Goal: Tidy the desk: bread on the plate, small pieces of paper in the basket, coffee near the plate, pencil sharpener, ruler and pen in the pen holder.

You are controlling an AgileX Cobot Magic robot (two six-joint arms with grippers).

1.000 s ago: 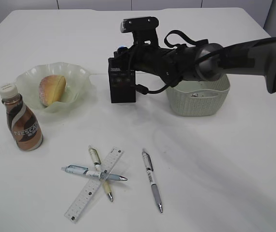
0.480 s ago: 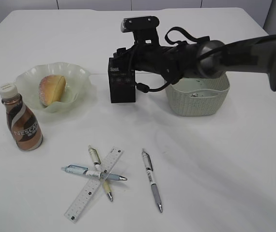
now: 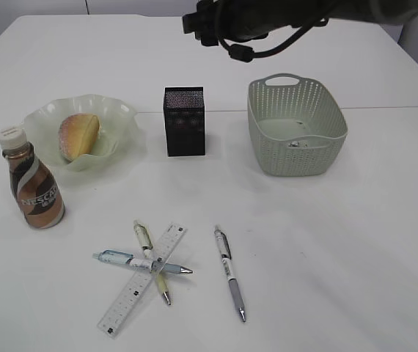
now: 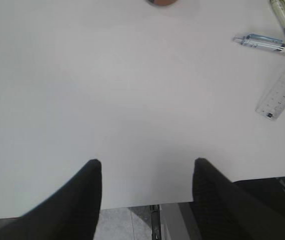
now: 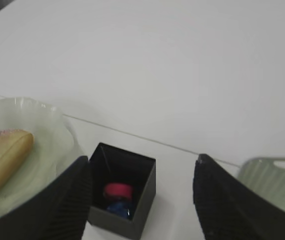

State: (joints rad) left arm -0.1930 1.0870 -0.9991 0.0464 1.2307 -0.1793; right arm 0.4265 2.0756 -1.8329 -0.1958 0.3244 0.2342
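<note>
Right gripper [image 5: 140, 175] hangs wide and empty above the pen holder [image 5: 122, 197]; left gripper [image 4: 146, 167] wide, empty, over the worktop [image 4: 107, 90].

Coffee bottle [image 3: 33, 188], near left: brown label reads "NESCAFE" in white. Ruler [image 3: 143, 279], near centre: black graduation marks, numerals too small to read. Pens' print illegible.

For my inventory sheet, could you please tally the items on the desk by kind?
Pens: 3
Ruler: 1
Coffee: 1
Bread: 1
Plate: 1
Pen holder: 1
Basket: 1
Pencil sharpener: 1
Total: 10
</note>
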